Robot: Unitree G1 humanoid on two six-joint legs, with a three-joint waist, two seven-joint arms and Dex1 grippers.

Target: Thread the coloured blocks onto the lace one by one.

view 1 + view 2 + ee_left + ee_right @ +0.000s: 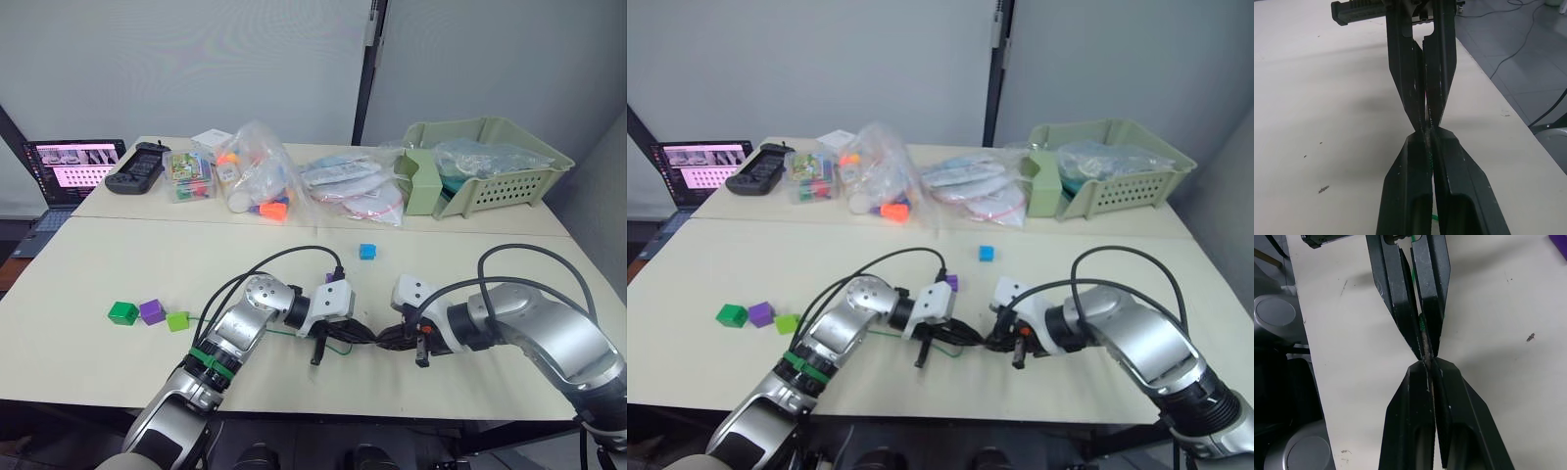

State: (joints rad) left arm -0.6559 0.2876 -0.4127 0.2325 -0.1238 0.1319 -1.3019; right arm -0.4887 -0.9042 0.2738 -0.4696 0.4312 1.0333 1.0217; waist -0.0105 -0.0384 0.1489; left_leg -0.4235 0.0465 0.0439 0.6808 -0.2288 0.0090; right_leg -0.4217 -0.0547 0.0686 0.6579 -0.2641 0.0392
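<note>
My left gripper (362,335) and right gripper (381,338) meet tip to tip low over the table near its front edge. Both are shut. The thin green lace (1421,323) runs between the left gripper's fingers, and its grey tip reaches into the right gripper (1427,362). A loop of lace (339,346) lies on the table under the left gripper (1429,134). A dark green block (122,312), a purple block (151,311) and a lime block (177,320) sit in a row at the left. A blue block (367,252) lies mid-table. Another purple block (333,277) peeks out behind the left wrist.
Along the back stand a laptop (73,166), a black controller (137,166), clear bags of toys (250,176), flat plastic packets (358,186) and a pale green basket (485,162). Black cables arch over both wrists. The table's front edge (323,406) is close below the grippers.
</note>
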